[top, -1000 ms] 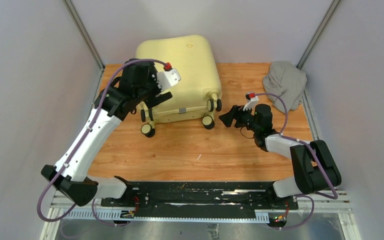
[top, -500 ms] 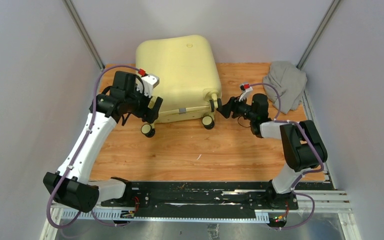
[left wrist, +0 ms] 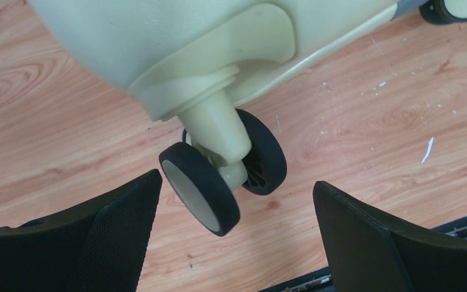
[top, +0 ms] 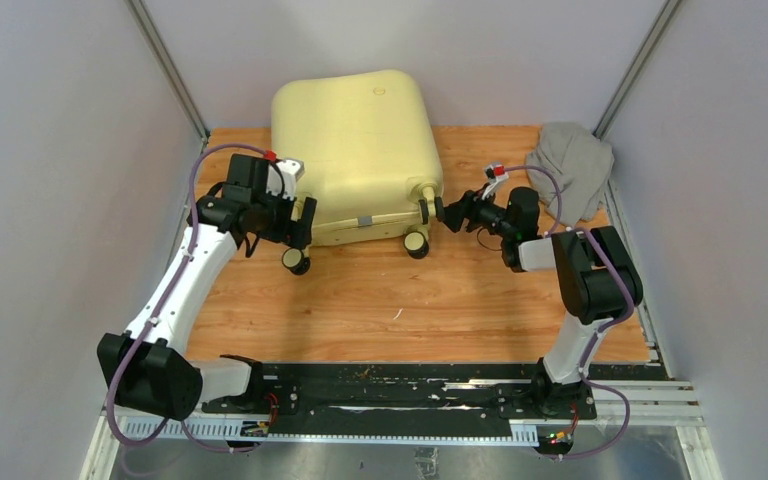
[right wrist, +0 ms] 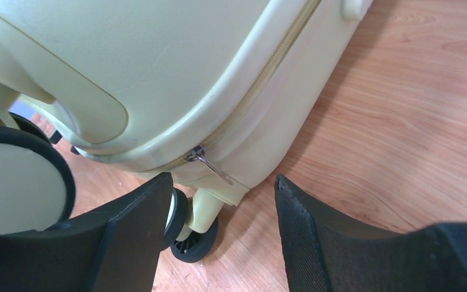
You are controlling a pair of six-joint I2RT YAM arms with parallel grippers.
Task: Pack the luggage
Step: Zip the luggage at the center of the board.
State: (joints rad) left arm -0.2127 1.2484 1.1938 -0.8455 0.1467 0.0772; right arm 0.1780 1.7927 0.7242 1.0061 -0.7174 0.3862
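The luggage (top: 355, 140), a pale yellow hard-shell suitcase, lies closed at the back of the table with its wheels toward me. My left gripper (top: 300, 222) hangs open at its near-left corner. In the left wrist view the left gripper (left wrist: 237, 234) has a twin black-and-cream wheel (left wrist: 219, 182) just ahead of it, untouched. My right gripper (top: 447, 212) is at the near-right corner. The right gripper (right wrist: 219, 228) stands open just below the metal zipper pull (right wrist: 211, 164), and its fingers (right wrist: 127, 237) hold nothing. A wheel (right wrist: 191, 240) shows behind the gap.
A crumpled grey cloth garment (top: 570, 165) lies at the back right of the wooden table (top: 380, 300). Grey walls and metal posts close in both sides. The black mounting rail (top: 390, 385) runs along the near edge.
My left gripper came down off the suitcase top to its near-left wheel corner. My right gripper moved forward up to the near-right corner, and its jaws narrowed a little.
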